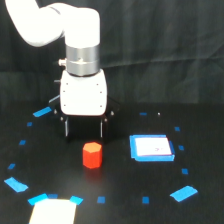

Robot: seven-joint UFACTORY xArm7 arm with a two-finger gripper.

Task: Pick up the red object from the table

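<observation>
Gripper (84, 129) is being held open and empty at twelve o'clock of the block (92, 155); approach is being made, and lowering astride it is being called for.

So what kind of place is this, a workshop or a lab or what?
Most likely a robot lab test bench. A white robot arm hangs over a black table marked with blue tape pieces, a black curtain hangs behind, and the only props are a red object, a blue-bordered white square and a pale square at the near edge.
</observation>
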